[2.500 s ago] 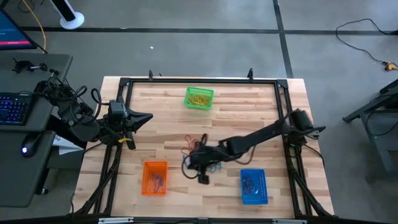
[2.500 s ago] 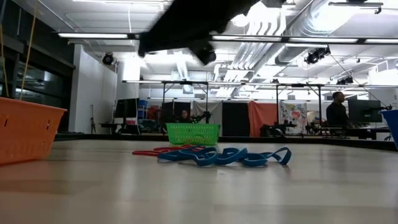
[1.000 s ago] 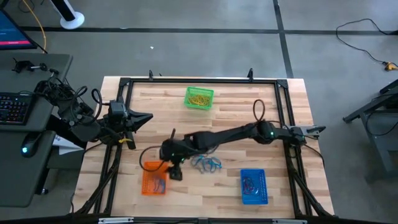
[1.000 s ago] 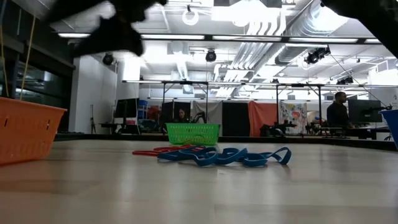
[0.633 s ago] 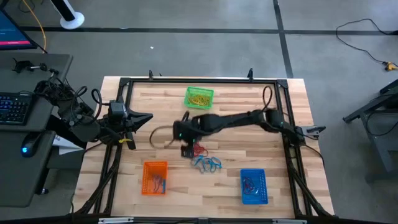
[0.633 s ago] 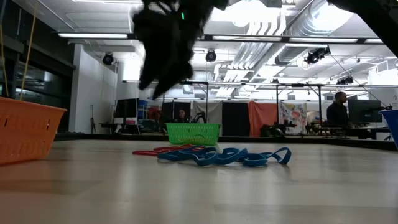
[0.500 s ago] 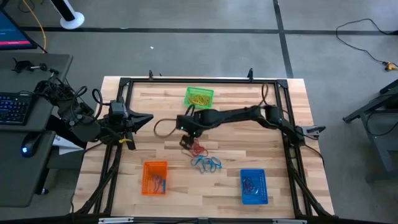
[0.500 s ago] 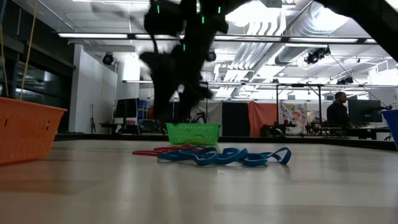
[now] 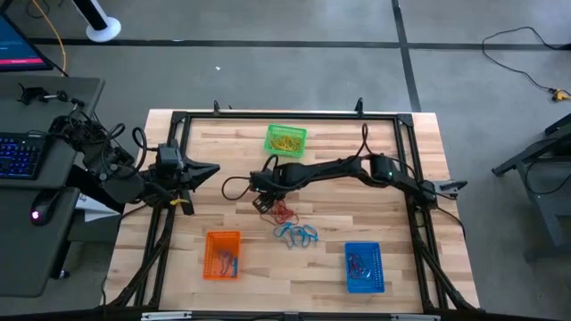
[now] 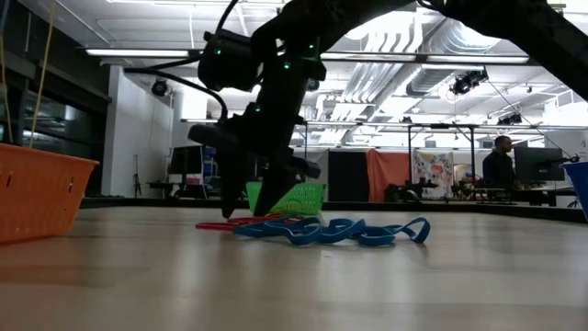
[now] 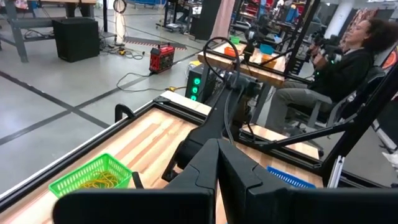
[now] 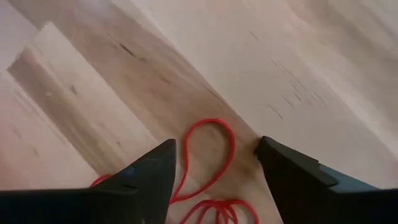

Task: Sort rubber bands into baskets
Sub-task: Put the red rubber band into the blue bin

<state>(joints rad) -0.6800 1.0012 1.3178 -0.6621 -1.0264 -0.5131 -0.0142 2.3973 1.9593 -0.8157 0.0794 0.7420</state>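
From above, I have the right claw (image 9: 262,201) reached across to mid-counter, poised over the red bands (image 9: 284,212), with the blue bands (image 9: 296,234) lying just beside them toward the near edge. The blue basket already holds red loops, so I judge these red ones belong there; the orange basket holds blue ones and the green basket (image 9: 285,141) yellow ones. The left claw (image 9: 211,167) waits at the left rail, pressed together and empty.

At counter height, the right claw (image 10: 246,204) hangs with its tips just above the red bands (image 10: 231,222), fingers apart. The blue bands (image 10: 335,230) sprawl close in front, so I would come straight down to avoid snagging them.

The left wrist camera shows the green basket (image 11: 93,177) and a seated person beyond the counter.

The right wrist camera has one red loop (image 12: 211,163) lying between the spread fingers (image 12: 142,177), nothing gripped. I would settle until the tips graze the wood, then pinch, since a thin loop slips easily.

The counter (image 9: 339,156) is pale plank wood in a black frame; behind it, an open workshop with benches and bright ceiling lights.
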